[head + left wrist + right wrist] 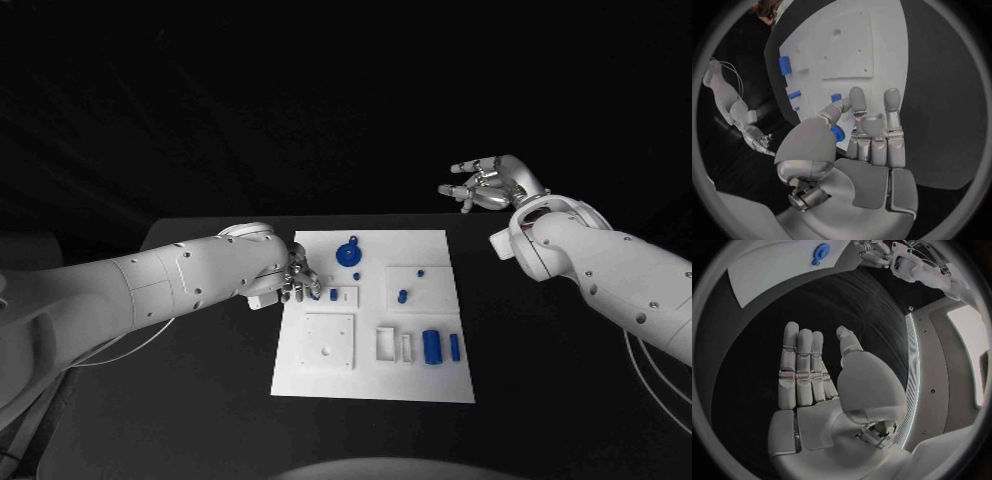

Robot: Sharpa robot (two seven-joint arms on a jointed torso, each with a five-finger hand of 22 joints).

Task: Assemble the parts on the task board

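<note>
On flat white task board (329, 372); small blue parts (433, 347)

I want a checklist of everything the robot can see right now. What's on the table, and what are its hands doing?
Surface: black table, bare around the board.
Job's things: white task board lies flat mid-table; a blue knob part near its far edge, blue cylinder parts near its right near corner, small blue pieces in between.
Clutter: nothing seen.
Hands: left hand rests at the board's left edge, fingers on a small blue part; right hand is raised off the table beyond the board's far right corner, holding nothing.
Cables: thin white cables hang under both arms.
Surroundings: dark all around.
</note>
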